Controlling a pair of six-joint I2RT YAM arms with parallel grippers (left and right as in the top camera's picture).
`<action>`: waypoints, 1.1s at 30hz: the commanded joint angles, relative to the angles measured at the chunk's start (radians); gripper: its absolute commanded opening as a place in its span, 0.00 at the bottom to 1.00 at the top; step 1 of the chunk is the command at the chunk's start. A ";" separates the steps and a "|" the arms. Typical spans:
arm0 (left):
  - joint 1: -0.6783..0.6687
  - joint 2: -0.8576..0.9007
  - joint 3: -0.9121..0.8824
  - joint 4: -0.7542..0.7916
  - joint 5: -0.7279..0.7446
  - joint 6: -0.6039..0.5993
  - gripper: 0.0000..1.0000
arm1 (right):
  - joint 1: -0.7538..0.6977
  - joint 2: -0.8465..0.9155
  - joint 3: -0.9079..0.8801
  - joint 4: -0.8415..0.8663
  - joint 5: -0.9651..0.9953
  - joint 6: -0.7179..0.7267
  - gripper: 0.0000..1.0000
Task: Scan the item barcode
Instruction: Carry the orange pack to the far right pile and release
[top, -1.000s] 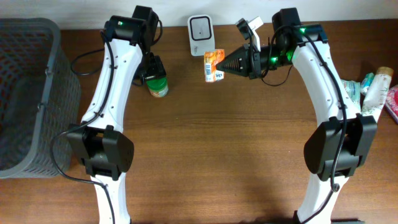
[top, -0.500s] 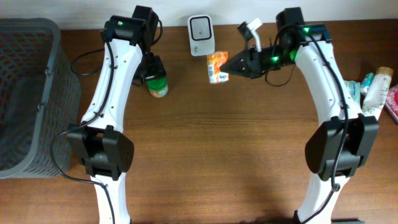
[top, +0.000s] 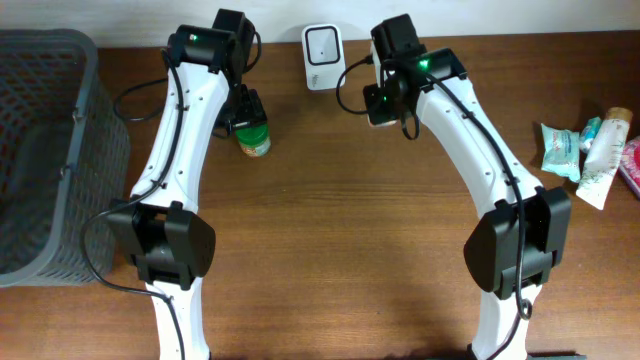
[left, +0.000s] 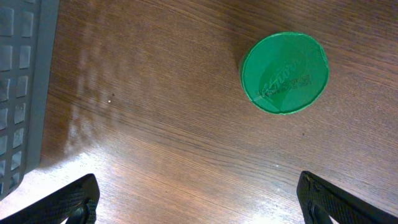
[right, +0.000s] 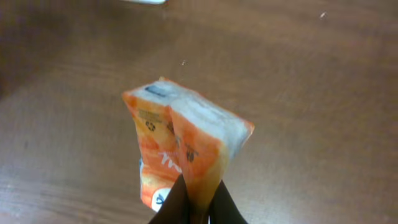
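Observation:
An orange and white packet (right: 186, 143) hangs over the wooden table, pinched at its lower edge by my shut right gripper (right: 198, 208). In the overhead view the right wrist (top: 398, 72) hides the packet and stands just right of the white scanner (top: 322, 43) at the table's back edge. My left gripper (left: 199, 205) is open, with only bare table between its fingers. It hovers by a jar with a green lid (left: 285, 73), which in the overhead view (top: 254, 140) stands just under the left wrist.
A grey mesh basket (top: 40, 150) fills the left side, and its wall (left: 18, 81) also shows in the left wrist view. Several packets and tubes (top: 585, 150) lie at the right edge. Black cables trail near both wrists.
The right arm has swung left and turned, carrying the packet a little right, away from the scanner, and the wrist now hides it from above. The left arm has not moved.

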 joint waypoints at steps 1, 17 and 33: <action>0.003 -0.002 0.016 0.002 -0.011 0.009 0.99 | 0.002 -0.007 0.017 0.132 0.045 -0.032 0.04; 0.003 -0.002 0.016 0.002 -0.011 0.009 0.99 | 0.037 0.318 0.017 1.119 -0.013 -0.787 0.04; 0.003 -0.002 0.016 0.001 -0.011 0.009 0.99 | 0.065 0.395 0.017 1.141 0.092 -0.993 0.04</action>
